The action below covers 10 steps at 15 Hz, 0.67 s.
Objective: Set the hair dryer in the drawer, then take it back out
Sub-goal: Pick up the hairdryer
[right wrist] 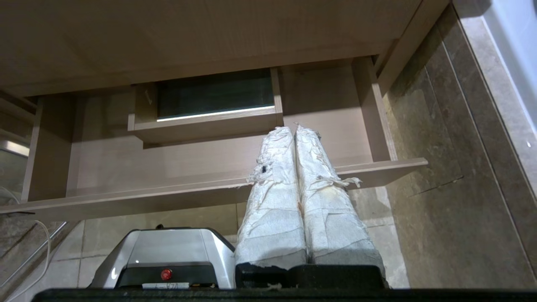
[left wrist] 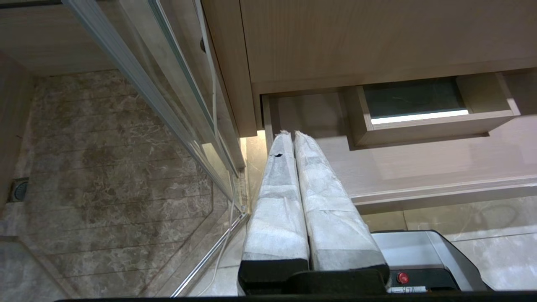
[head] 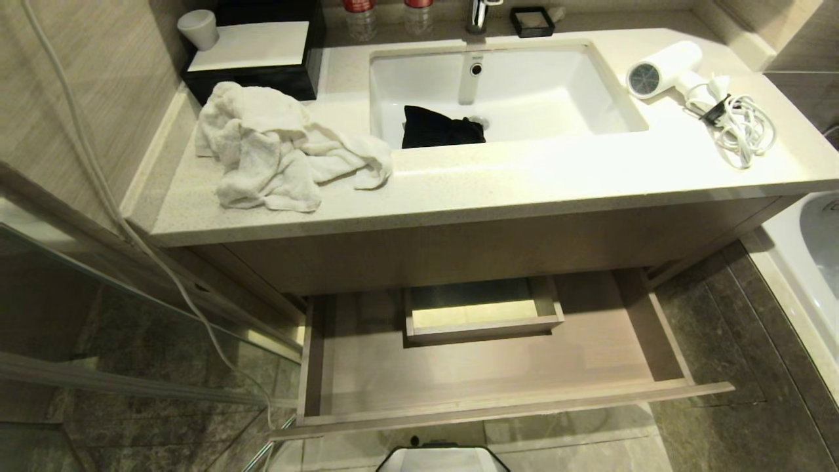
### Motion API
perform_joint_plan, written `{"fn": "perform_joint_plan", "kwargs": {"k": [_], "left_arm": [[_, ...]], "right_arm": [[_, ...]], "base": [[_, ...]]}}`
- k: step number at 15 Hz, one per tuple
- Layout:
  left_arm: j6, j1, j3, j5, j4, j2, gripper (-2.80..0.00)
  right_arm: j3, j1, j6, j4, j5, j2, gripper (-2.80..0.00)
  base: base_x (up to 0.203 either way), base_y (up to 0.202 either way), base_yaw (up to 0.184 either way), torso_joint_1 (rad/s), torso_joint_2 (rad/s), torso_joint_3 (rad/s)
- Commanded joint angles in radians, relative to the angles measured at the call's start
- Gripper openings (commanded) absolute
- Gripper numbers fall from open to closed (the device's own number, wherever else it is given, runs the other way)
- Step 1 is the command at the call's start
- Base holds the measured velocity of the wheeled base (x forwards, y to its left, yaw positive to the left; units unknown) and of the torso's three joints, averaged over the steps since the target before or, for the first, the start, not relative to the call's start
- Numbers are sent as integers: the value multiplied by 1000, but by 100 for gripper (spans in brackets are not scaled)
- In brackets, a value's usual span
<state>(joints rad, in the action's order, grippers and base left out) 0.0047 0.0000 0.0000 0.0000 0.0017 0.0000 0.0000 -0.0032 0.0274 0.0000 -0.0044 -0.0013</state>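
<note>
The hair dryer [head: 662, 73] lies at the countertop's [head: 524, 177] right end, well apart from both closed, empty grippers, left [left wrist: 292, 135] and right [right wrist: 295, 131], low before the open drawer [head: 498, 367].

The back of the drawer [head: 367, 367] ran under the bench [head: 524, 177] and was hidden there, as was the rear of its boxed cut-out [head: 482, 308]. At the top edge of the head view, two bottles [head: 360, 16] and the tap [head: 478, 13] were cut off, only their lower parts showing. A black cloth [head: 439, 128] in the sink [head: 609, 98] lay too dark to read. At the bottom edge, the robot's base [head: 442, 459] showed only partly
</note>
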Motion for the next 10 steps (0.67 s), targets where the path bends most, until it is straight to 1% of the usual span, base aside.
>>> {"fn": "perform_joint_plan", "kwargs": {"k": [1, 10], "left_arm": [[0, 0, 1, 0, 0, 0, -280], [0, 0, 0, 0, 0, 0, -280]], "right_arm": [[2, 0, 0, 0, 0, 0, -280], [2, 0, 0, 0, 1, 0, -280]], "base": [[0, 0, 0, 178, -341, -170], [0, 0, 0, 164, -315, -151]]}}
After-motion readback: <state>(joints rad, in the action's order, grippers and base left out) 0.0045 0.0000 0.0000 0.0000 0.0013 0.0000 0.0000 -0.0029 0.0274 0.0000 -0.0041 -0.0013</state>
